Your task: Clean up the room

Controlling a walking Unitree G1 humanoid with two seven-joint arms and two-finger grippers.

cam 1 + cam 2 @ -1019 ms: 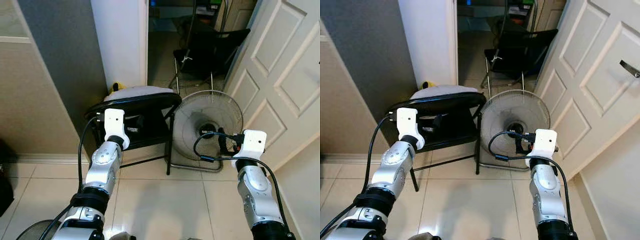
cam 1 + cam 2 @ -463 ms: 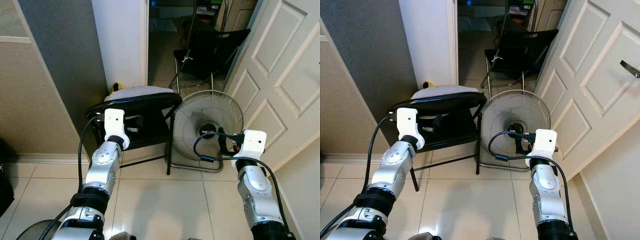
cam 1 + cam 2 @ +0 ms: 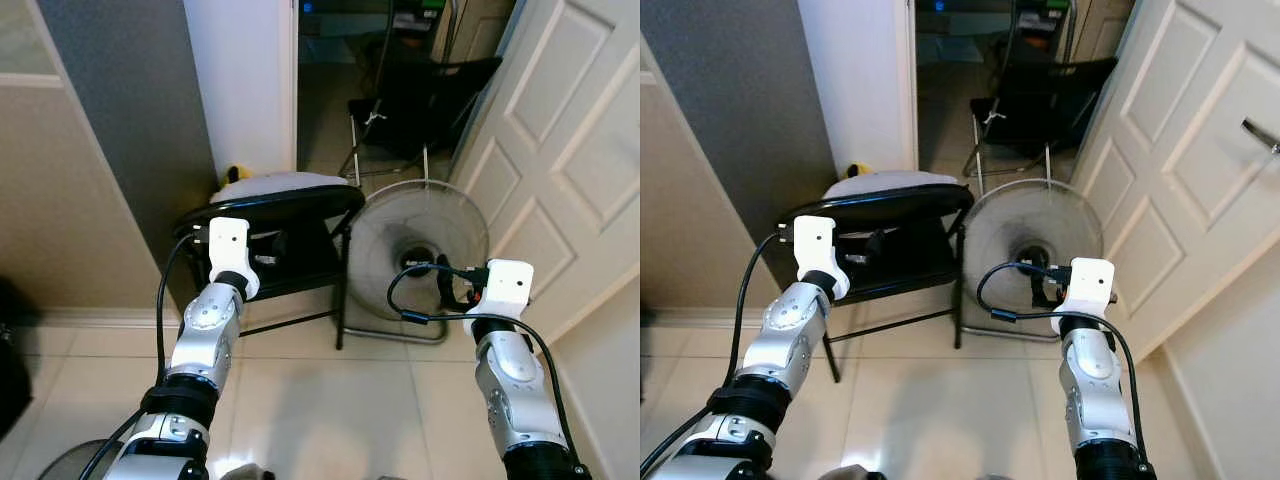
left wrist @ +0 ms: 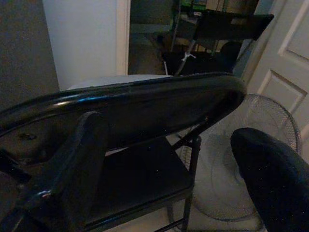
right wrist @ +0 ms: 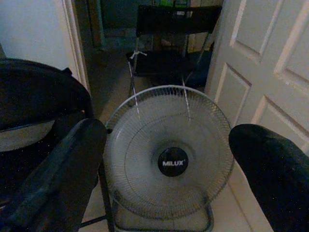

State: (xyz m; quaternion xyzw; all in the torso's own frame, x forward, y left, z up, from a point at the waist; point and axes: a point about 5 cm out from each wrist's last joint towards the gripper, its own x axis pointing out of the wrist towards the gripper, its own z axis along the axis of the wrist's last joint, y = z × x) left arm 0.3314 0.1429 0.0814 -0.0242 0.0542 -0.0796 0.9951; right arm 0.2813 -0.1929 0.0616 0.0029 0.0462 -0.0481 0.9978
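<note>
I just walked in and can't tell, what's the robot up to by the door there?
The robot stands in front of a black folding chair and a floor fan beside an open white door. Both arms are raised. The left hand is open, right up at the chair's curved backrest. The right hand is open, pointed at the fan and not touching it. Nothing is held yet. A second dark chair stands through the doorway.
</note>
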